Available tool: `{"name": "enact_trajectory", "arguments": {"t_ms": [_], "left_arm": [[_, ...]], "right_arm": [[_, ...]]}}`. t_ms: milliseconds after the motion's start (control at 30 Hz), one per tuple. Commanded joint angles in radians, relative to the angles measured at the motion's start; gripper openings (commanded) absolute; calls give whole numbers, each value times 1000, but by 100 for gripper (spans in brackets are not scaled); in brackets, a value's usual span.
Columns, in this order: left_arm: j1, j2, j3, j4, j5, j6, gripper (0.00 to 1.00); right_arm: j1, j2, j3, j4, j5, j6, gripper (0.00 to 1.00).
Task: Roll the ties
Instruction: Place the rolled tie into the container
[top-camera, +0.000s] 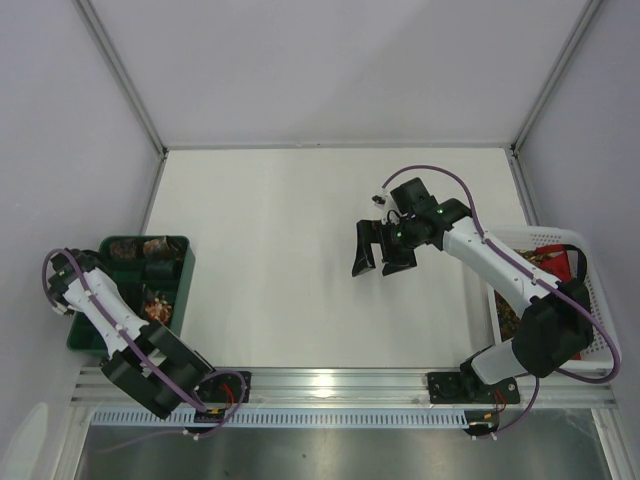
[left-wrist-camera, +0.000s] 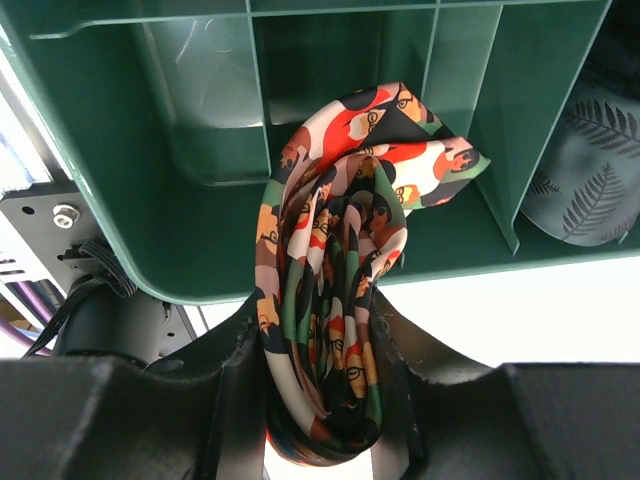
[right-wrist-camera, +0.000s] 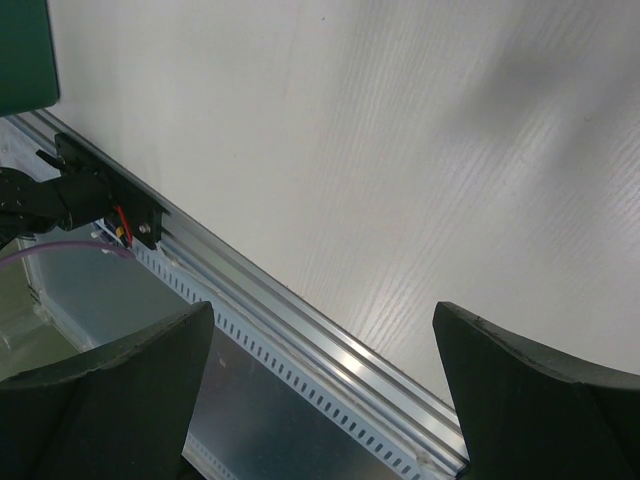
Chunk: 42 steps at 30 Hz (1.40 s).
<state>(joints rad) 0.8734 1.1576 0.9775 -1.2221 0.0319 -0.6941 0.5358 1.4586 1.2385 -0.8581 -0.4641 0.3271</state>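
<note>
A white surface (top-camera: 280, 250) fills the middle of the top view, boxed in by pale grey walls (top-camera: 330, 60) on metal framing. A green bin (top-camera: 187, 285) sits at the left edge of the frame and a white basket (top-camera: 545, 233) at the right. In the left wrist view, the left gripper (left-wrist-camera: 320, 340) clamps a bundled tie (left-wrist-camera: 335, 250). The tie's long axis runs from bottom centre up toward the bin's divided wall, and its loose end flares to the upper right. The right gripper (top-camera: 380, 258) hangs spread wide and empty over mid-surface.
</note>
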Motion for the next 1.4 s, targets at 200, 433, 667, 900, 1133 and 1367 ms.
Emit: {"name": "enact_trajectory", "arguments": {"t_ms": [200,433,667,900,1133,1367], "left_arm": [[13,17,-22,6,-62,-54,0],[13,36,-40,4,-96,-74,1],[13,94,-42,24,-115,-99,0],[10,131,-42,58,-139,-127,2],[9,185,-62,96,-153,-131,11],[3,228,-40,108,-193,-116,5]], "right_arm": [[1,-29,44,-6,7,-19,100],[-5,-26,42,-6,5,-20,100],[-14,-20,44,-5,-2,-19,100],[-25,-12,41,-2,-8,-16,100],[-33,-12,33,2,-13,-14,100],[-36,-17,30,5,-16,-13,100]]}}
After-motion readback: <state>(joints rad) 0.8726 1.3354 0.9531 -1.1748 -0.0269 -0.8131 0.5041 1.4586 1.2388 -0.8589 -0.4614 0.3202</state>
